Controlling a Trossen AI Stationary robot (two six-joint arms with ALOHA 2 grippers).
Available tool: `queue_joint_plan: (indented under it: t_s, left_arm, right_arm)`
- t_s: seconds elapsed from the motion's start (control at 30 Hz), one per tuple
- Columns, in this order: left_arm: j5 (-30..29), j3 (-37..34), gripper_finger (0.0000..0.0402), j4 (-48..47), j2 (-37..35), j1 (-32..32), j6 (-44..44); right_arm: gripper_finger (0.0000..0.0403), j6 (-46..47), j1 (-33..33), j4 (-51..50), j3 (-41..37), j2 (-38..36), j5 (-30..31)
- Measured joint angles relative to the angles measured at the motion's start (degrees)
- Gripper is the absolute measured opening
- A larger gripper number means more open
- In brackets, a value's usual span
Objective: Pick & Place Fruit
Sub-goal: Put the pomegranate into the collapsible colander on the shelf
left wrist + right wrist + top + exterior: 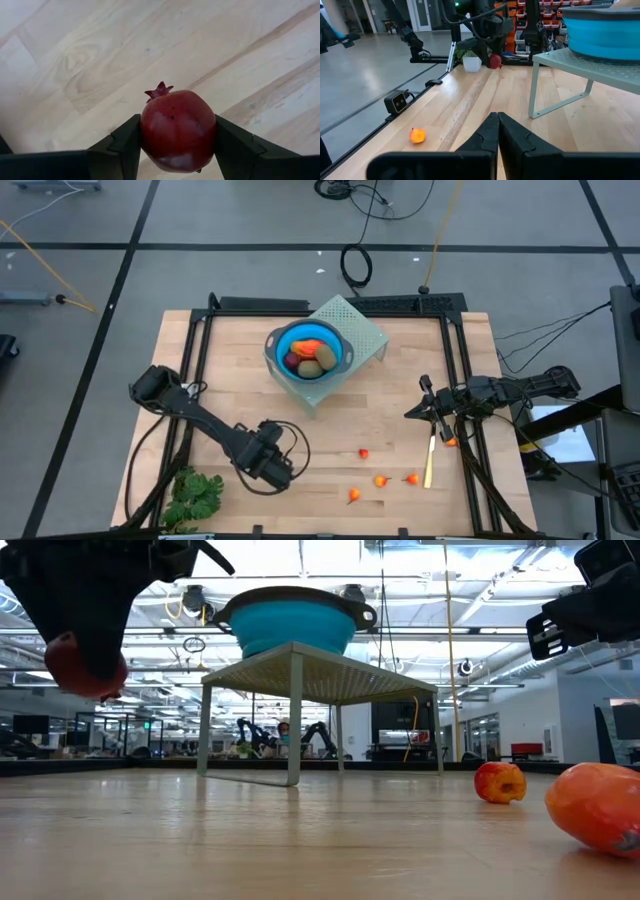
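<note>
My left gripper hangs over the table's near left part, shut on a dark-red ball with a small crown. In the low view the ball is well above the wood. A blue bowl stands on a pale green perforated stand at the far middle. It holds a red-orange piece, olive-brown ovals and something dark red. Several tiny orange-red pieces lie near the front right. My right gripper waits shut at the right edge. My left gripper pinches the dark-red ball between its two fingers, one on each side of its widest part. The fingers come from above, pointing steeply down. The ball is lifted clear of the table, and its crown sticks out past the fingertips.
A leafy green bunch lies at the near left corner, close to my left arm. A thin yellow stick lies near the right edge beside my right gripper. Bare wood stretches between my left gripper and the stand.
</note>
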Motion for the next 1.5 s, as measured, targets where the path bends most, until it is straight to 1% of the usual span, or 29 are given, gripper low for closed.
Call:
queue_joint_plan:
  t_s: [0.07,0.13,0.3,0.43,0.53,0.6,0.73,0.83,1.03,1.23,1.5]
  left_arm:
    - [0.0,0.0,0.0200,0.1,0.0,0.0,0.3]
    - [0.9,0.0,0.0200,1.2,0.0,0.0,3.6]
    - [4.9,0.0,0.0200,10.7,0.0,0.0,19.9]
    - [5.3,0.0,0.0200,21.4,0.0,-0.3,33.1]
    - [5.3,0.0,0.0200,28.6,0.0,-0.4,39.2]
    - [4.8,0.0,0.0200,32.5,0.0,-0.2,41.1]
    - [1.1,0.0,0.0200,40.8,0.0,-0.1,43.5]
    - [-0.3,0.0,0.0200,46.0,0.0,-0.2,45.4]
    - [-0.8,0.0,0.0200,55.1,0.0,-0.2,49.0]
    - [-1.0,0.0,0.0200,62.5,0.0,-0.2,50.9]
    - [-3.3,0.0,0.0200,70.3,0.0,-0.1,51.1]
  right_arm:
    - [0.0000,0.0,0.0,0.0,0.0,0.0,0.0]
    - [0.0000,0.0,0.0,0.0,0.0,0.0,0.0]
    - [0.0000,0.0,0.0,0.0,0.0,0.0,0.0]
    - [0.0000,0.0,0.0,0.0,0.0,0.0,0.0]
    - [0.0000,0.0,0.0,0.0,0.0,0.0,0.0]
    - [0.0000,0.0,0.0,0.0,0.0,0.0,0.0]
    - [0.0000,0.0,0.0,0.0,0.0,0.0,0.0]
    - [0.0000,0.0,0.0,0.0,0.0,0.0,0.0]
    - [0.0000,0.0,0.0,0.0,0.0,0.0,0.0]
    - [0.0000,0.0,0.0,0.0,0.0,0.0,0.0]
    - [0.0000,0.0,0.0,0.0,0.0,0.0,0.0]
